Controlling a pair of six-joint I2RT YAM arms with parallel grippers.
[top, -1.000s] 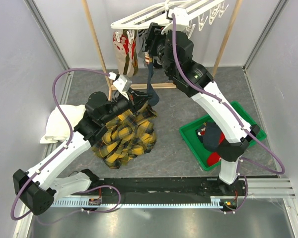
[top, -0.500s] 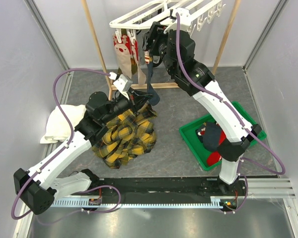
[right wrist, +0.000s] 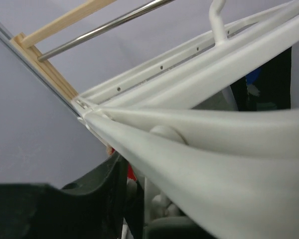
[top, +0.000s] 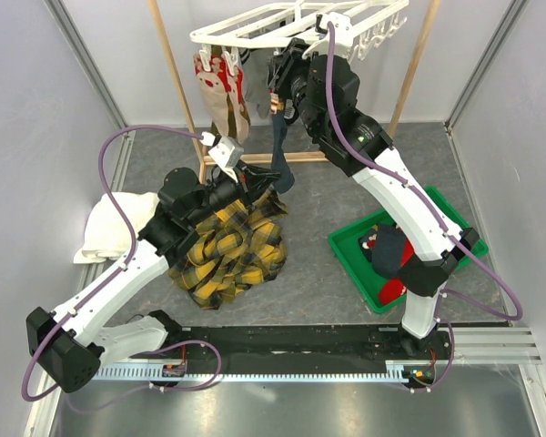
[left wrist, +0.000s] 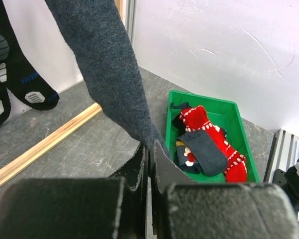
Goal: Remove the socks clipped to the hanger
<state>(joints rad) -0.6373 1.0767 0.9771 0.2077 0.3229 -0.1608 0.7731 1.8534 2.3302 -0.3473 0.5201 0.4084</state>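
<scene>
Leftward swung the hanger (right wrist: pixel 204 129) under the right gripper (top: pixel 280 68), whose grip I couldn't tell, so the grey sock (left wrist: pixel 109 84) pinched tight in the left gripper (left wrist: pixel 150 149) risked slipping free.

Reaching low and forward from the near-left base with the left arm (top: pixel 118 273), wrist levelled out, the left gripper (left wrist: pixel 150 151) pinching tight on the toe of a dark grey sock (left wrist: pixel 114 74). Stretching the right arm (top: pixel 409 209) up and across from the near-right base, elbow bent over the middle, the right gripper (top: pixel 278 84) lifted high at the far side, its jaws too hidden to read.
</scene>
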